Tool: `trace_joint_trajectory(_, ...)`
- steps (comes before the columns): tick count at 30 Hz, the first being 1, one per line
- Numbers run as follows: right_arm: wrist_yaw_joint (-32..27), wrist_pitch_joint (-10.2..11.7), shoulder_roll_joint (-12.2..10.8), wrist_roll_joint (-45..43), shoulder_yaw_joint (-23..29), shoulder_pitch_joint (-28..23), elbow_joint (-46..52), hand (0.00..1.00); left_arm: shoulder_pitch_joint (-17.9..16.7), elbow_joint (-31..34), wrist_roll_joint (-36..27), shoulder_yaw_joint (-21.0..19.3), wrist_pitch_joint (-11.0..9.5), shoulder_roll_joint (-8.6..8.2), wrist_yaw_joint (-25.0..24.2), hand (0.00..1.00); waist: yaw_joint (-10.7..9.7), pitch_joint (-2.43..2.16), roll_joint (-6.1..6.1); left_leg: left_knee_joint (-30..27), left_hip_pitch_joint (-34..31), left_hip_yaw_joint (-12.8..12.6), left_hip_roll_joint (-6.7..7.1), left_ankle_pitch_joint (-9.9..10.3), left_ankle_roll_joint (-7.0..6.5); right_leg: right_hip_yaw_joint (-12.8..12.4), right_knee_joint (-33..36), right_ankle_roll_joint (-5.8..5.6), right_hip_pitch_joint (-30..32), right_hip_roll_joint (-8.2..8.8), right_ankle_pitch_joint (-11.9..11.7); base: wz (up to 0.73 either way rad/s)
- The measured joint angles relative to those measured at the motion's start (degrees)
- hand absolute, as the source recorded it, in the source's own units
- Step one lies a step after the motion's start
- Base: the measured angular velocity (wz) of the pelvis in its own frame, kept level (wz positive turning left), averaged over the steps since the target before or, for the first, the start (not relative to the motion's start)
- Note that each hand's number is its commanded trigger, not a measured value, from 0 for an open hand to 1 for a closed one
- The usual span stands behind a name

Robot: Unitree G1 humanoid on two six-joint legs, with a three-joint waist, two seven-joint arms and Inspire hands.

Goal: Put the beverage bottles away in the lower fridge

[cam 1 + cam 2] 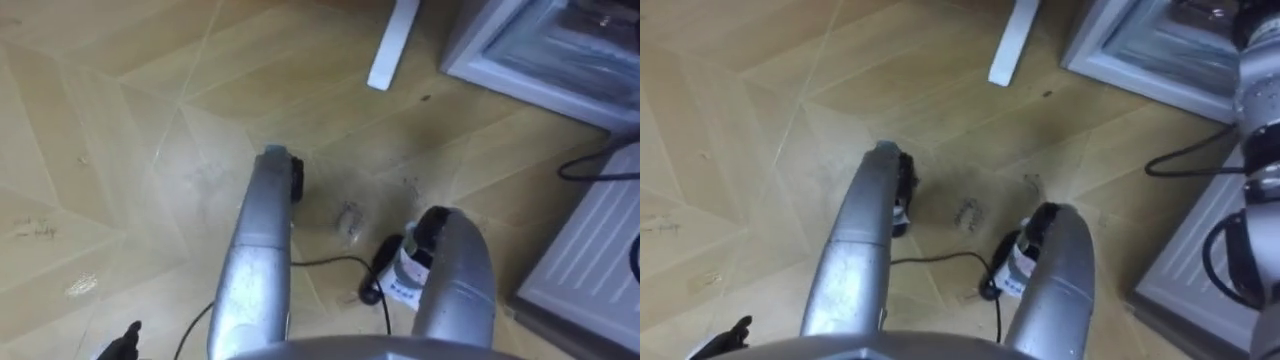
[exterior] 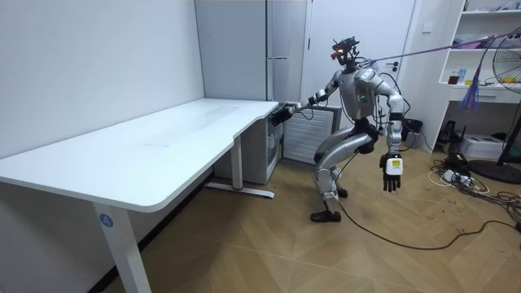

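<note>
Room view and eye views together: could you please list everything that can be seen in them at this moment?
desk: one, white, room view's left, along the wall
tall fridge: one, grey, behind the desk's far end
lower fridge: one, pale grey, upper right of the eye views, front seemingly open
ridged panel: one, white, beside the lower fridge
shelf: one, white, room view's right
fan: one, dark, standing by the shelf
floor: one, light wood
right hand: one, dark, reaching to the ridged panel's top by the desk's end
left hand: one, dark, hanging open at its side
</note>
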State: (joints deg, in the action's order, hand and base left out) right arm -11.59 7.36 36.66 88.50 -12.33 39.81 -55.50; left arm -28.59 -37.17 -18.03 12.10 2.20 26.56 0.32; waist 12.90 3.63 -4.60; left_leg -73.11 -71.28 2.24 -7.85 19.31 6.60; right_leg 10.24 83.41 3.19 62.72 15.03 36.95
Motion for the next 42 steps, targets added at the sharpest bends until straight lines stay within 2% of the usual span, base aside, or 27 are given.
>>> trace_joint_trajectory(2,0.12,0.46,0.09,0.59,0.1,0.0,-0.3,0.0,0.82,0.17,-0.01,-0.09,-0.99,0.96,0.0,0.0,-0.56,0.0,0.11,-0.05,-0.2,-0.59,0.77,0.39,-0.66,-0.11,-0.71,-1.29,0.01,0.64,-0.41,0.0)
trace_joint_trajectory(5,0.12,1.02,0.39,1.46,0.15,0.0,-0.94,0.0,1.32,0.2,-0.06,-0.12,-0.9,2.4,-0.06,0.0,-0.72,-0.02,0.13,-0.12,-0.18,-1.47,1.69,0.78,-1.58,-0.95,-0.84,-2.57,0.12,1.38,-0.44,0.06)
trace_joint_trajectory(8,1.09,1.4,0.41,2.22,0.55,0.0,-2.42,0.0,1.24,0.2,-0.07,-0.12,-0.49,3.16,-0.6,0.0,-0.71,-0.03,0.15,-0.06,-0.14,-1.63,2.47,0.81,-1.87,-1.05,-0.93,-3.04,-0.06,2.05,-0.41,0.08)
trace_joint_trajectory(11,2.61,1.33,0.39,2.48,0.6,-0.01,-3.88,0.0,1.24,0.21,0.03,0.17,0.33,3.18,-0.78,0.0,-0.46,-0.07,0.24,0.14,0.22,-1.59,2.56,0.83,-1.94,-0.98,-1.36,-3.34,-0.47,2.02,-0.51,0.02)
trace_joint_trajectory(18,5.55,1.29,0.41,1.93,0.66,-1.81,-4.68,0.0,0.88,2.07,-0.44,0.83,0.38,3.18,-0.76,0.0,-0.2,-0.12,0.43,2.65,1.95,-1.61,2.79,0.28,-2.11,-0.14,-4.03,-3.42,-2.35,2.17,-1.22,0.01)
trace_joint_trajectory(19,6.6,1.29,0.44,1.26,0.69,-2.82,-4.68,0.0,0.9,2.44,-0.47,0.81,0.3,3.19,-0.84,0.0,-0.25,-0.3,0.72,3.0,2.27,-1.25,2.79,0.24,-2.11,0.53,-4.77,-3.24,-3.19,2.01,-1.42,0.05)
trace_joint_trajectory(22,9.73,0.19,0.43,0.78,0.65,-5.2,-4.68,0.0,0.98,2.33,-0.46,0.52,0.21,3.25,-1.15,0.0,-0.03,-0.36,0.86,4.32,4.36,-1.09,2.79,0.08,-2.41,1.2,-6.69,-3.04,-5.74,1.77,-1.9,0.03)
trace_joint_trajectory(27,18.26,-2.24,0.52,-4.8,-0.85,-10.04,-5.42,0.0,1.62,1.02,-0.55,0.45,0.2,3.39,-3.07,0.0,0.13,-0.5,1.1,8.2,9.41,-0.87,2.64,0.08,-2.43,2.5,-12.13,-3.77,-11.09,0.83,-3.13,-0.01)
trace_joint_trajectory(32,25.12,-3.88,0.53,-12.75,-2.21,-14.92,-9.36,0.0,4.22,-2.95,-1.88,0.41,-0.82,3.5,-4.28,0.0,-0.18,-0.68,0.75,13.05,14.8,-1.35,3.04,-0.3,-2.99,3.36,-18.39,-5.2,-17.07,0.36,-4.78,0.05)
trace_joint_trajectory(36,29.52,-4.44,-0.39,-16.66,-2.24,-21.25,-8.82,0.0,6.9,-5.68,-1.79,-0.4,-1.26,2.54,-4.4,0.0,0.04,-0.88,0.67,17.38,19.13,-1.7,2.96,-0.83,-3.24,3.93,-24.03,-5.86,-21.61,-0.51,-6.56,-0.01)
trace_joint_trajectory(38,31.6,-5.01,-1.85,-17.73,-2.2,-24.47,-9.47,0.0,7.32,-7.28,-2.17,-0.8,-2.47,1.26,-4.19,0.0,-0.17,-1.31,0.97,19.88,22.0,-2.1,2.63,-0.89,-3.31,3.95,-27.83,-6.38,-24.52,-1.4,-7.84,-0.14)
trace_joint_trajectory(40,32.31,-5.06,-3.76,-19.59,-2.13,-25.98,-11.59,0.0,8.37,-9.07,-2.35,-0.78,-2.54,-0.1,-3.99,0.0,-1.13,-1.43,1.17,22.32,25.11,-2.74,2.65,-1.09,-3.55,3.96,-30.75,-6.81,-27.53,-1.62,-8.69,-0.1)
trace_joint_trajectory(41,32.3,-5.07,-5.02,-21.09,-2.04,-27.53,-11.77,0.0,9.31,-10.59,-1.48,-0.78,-2.64,-1.29,-3.24,0.0,-1.66,-1.9,1.62,23.64,26.8,-2.89,2.56,-1.17,-3.57,3.95,-32.78,-7.18,-29.39,-2.12,-9.28,-0.04)
trace_joint_trajectory(42,32.41,-5.05,-5.65,-21.76,-1.87,-28.35,-11.47,0.0,9.74,-11.34,-0.81,-0.78,-2.76,-1.88,-3.11,0.0,-1.84,-2.12,1.92,24.15,27.49,-2.88,2.49,-1.19,-3.57,4.0,-33.74,-7.27,-30.2,-2.41,-9.58,-0.06)
